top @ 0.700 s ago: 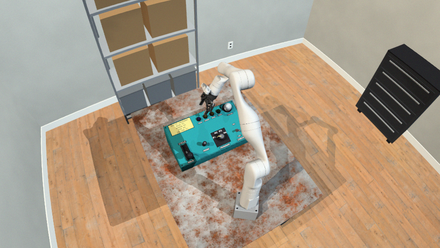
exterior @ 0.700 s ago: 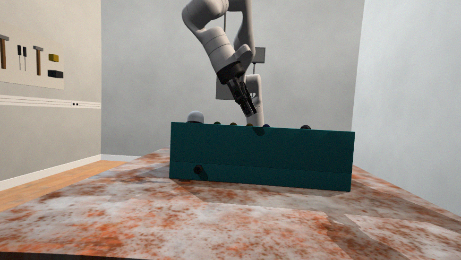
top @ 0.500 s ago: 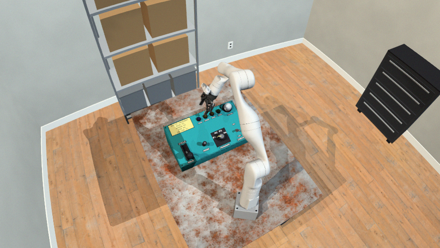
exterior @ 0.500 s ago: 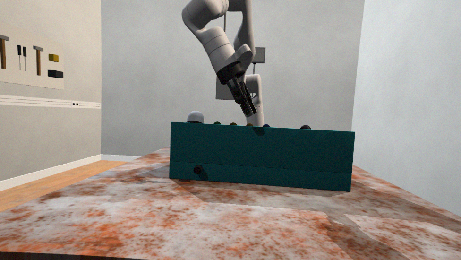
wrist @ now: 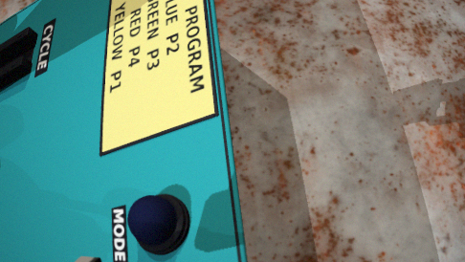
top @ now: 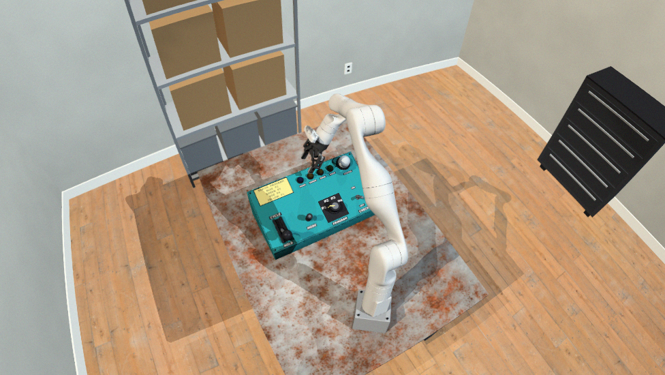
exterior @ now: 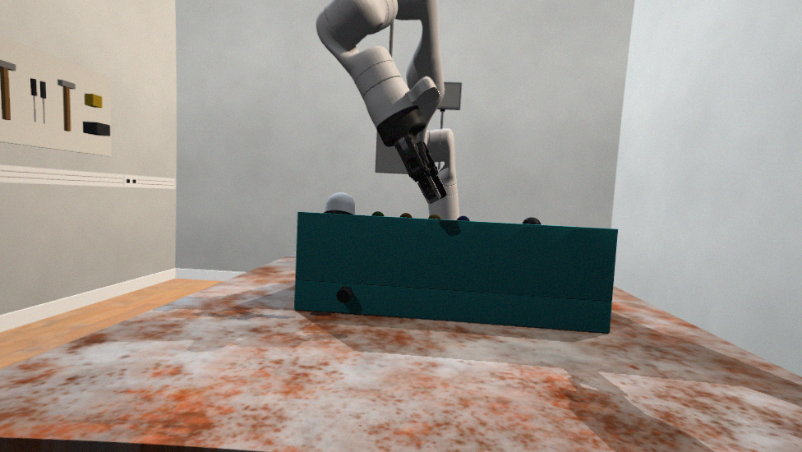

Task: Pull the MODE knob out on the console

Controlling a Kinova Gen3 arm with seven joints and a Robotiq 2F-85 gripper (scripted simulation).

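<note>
The teal console (top: 309,204) lies on the rust-stained mat. A dark blue round control labelled MODE (wrist: 158,224) sits by the console's far edge, beside the yellow placard (wrist: 158,72); it also shows in the top view (top: 301,179). A small black knob (top: 308,217) at the front middle carries a label that also reads like MODE. My gripper (top: 316,163) is open and empty. It hangs tilted just above the back row of buttons, a little to the right of the blue control, touching nothing. From behind, its fingertips (exterior: 435,193) stand just over the console's top edge.
The console also carries a white dome button (top: 344,161), a PROGRAM rotary selector (top: 333,206), a CYCLE/HOLD lever (top: 282,229) and a small toggle (top: 360,197). A black knob (exterior: 344,294) sticks out of its back face. A shelf rack (top: 219,69) stands just behind, a black drawer cabinet (top: 604,139) far right.
</note>
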